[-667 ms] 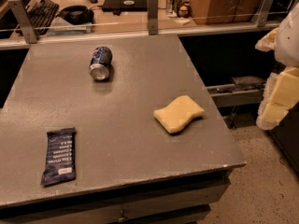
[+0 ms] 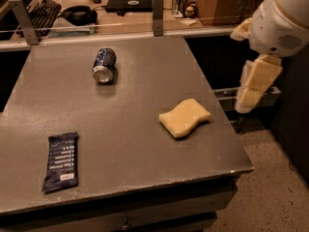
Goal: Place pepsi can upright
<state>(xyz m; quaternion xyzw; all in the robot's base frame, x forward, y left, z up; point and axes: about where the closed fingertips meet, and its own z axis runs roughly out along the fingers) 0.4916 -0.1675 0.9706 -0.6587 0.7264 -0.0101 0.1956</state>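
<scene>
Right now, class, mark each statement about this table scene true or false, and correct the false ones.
1. The pepsi can lies on its side on the table. True.
2. The gripper is holding the can. False: it hangs beyond the table's right edge, apart from the can.
3. The yellow sponge lies nearer that right edge than the can does. True.
4. The dark blue snack wrapper lies on top of the sponge. False: it lies flat on the table at the front left, well apart from the sponge.
</scene>
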